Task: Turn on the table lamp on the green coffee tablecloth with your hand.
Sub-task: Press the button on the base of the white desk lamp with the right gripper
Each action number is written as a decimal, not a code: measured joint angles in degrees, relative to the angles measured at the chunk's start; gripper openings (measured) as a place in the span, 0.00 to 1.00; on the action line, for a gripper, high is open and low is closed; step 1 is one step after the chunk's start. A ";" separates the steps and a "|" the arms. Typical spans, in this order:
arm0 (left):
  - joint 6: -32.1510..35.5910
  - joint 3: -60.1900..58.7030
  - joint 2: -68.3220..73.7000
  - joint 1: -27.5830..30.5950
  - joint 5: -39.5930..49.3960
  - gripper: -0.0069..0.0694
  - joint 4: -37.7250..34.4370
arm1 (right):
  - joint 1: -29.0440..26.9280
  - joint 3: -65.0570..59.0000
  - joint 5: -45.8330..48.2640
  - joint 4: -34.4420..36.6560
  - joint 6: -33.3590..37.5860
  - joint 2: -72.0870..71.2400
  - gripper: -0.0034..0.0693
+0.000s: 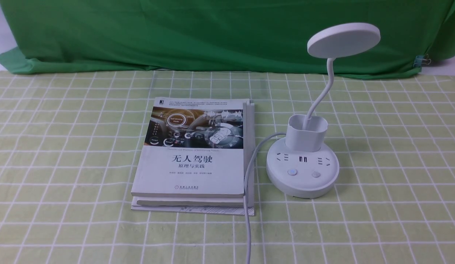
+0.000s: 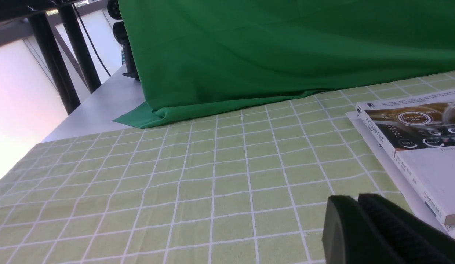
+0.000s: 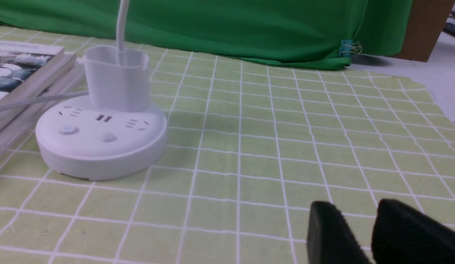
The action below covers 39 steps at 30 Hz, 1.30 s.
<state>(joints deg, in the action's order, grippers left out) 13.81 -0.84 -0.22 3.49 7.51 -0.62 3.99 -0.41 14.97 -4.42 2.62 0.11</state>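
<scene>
Two buttons (image 1: pixel 292 172) to choose between on the base of the table lamp (image 1: pixel 302 176), upright on the green coffee tablecloth (image 1: pixel 396 165) beside the book (image 1: pixel 192 168); judged pre-approach, without contact: next, bring the right gripper (image 3: pixel 357 211), jaws slightly apart (those of the left gripper (image 2: pixel 356 201) together), tip-down onto one.

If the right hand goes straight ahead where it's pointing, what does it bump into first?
Probably only the tablecloth, maybe the backdrop beyond; the lamp sits off to one side. Depth is unclear.
</scene>
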 joint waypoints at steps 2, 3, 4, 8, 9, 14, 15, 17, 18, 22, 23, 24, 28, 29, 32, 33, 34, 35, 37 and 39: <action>0.00 0.00 0.00 0.00 0.00 0.12 0.00 | 0.00 0.00 -0.05 0.00 0.00 0.00 0.38; 0.00 0.00 0.00 0.00 0.00 0.12 0.00 | 0.00 0.00 -0.05 0.00 0.00 0.00 0.38; 0.00 0.00 0.00 0.00 0.00 0.12 0.00 | 0.00 0.00 -0.05 0.00 0.00 0.00 0.38; -0.05 0.00 0.00 0.00 0.00 0.12 0.00 | 0.00 0.00 -0.05 0.00 0.00 0.00 0.38; -0.05 0.00 0.00 0.00 0.00 0.12 0.00 | 0.00 0.00 -0.05 0.00 0.00 0.00 0.38; 0.00 0.00 0.00 0.00 0.00 0.12 0.00 | 0.00 0.00 -0.05 0.00 0.00 0.00 0.38; 0.00 0.00 0.00 0.00 0.00 0.12 0.00 | 0.00 0.00 -0.05 0.00 0.00 0.00 0.38; 0.00 0.00 0.00 0.00 0.00 0.12 0.00 | 0.00 0.00 -0.30 0.00 0.00 -0.05 0.38; 0.00 0.00 0.00 0.00 0.00 0.12 0.00 | 0.00 0.00 -0.65 0.00 0.00 -0.05 0.38; 0.00 0.00 0.00 0.00 0.00 0.12 0.00 | 0.00 0.00 -7.65 1.40 -4.55 -0.05 0.38; 0.00 0.00 0.00 0.00 0.00 0.12 0.00 | 0.00 0.00 -8.20 1.48 -5.06 -0.05 0.38; 0.00 0.00 0.00 0.00 0.00 0.12 0.00 | 0.00 0.00 -12.47 2.10 -9.73 -0.05 0.38; 0.00 0.00 0.00 0.00 0.00 0.12 0.00 | 0.00 0.00 -22.50 2.70 -23.41 -0.05 0.38; 0.00 0.00 0.00 0.00 0.00 0.12 0.00 | 0.00 0.00 -23.45 2.71 -24.58 -0.05 0.38; 0.00 0.00 0.00 0.00 0.00 0.12 0.00 | 0.00 0.00 -24.55 2.75 -28.13 -0.05 0.37; 0.00 0.00 0.00 0.00 0.00 0.12 0.00 | 0.06 0.00 -23.91 2.75 -29.97 -0.05 0.33; 0.00 0.00 0.00 0.00 0.00 0.12 0.00 | 0.36 0.58 -20.68 2.80 -30.62 0.37 0.28; 0.00 0.00 0.00 0.00 0.00 0.12 0.00 | 0.85 2.04 -16.81 2.77 -30.36 1.65 0.23; 0.00 0.00 0.00 0.00 0.00 0.12 0.00 | 2.42 6.19 -9.69 2.83 -28.57 5.47 0.14; 0.00 0.00 0.00 0.00 0.00 0.12 0.00 | 5.45 14.24 1.05 2.83 -23.99 13.71 0.10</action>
<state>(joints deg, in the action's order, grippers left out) 13.81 -0.84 -0.22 3.49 7.51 -0.62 9.44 13.83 16.01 -1.58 -21.37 13.82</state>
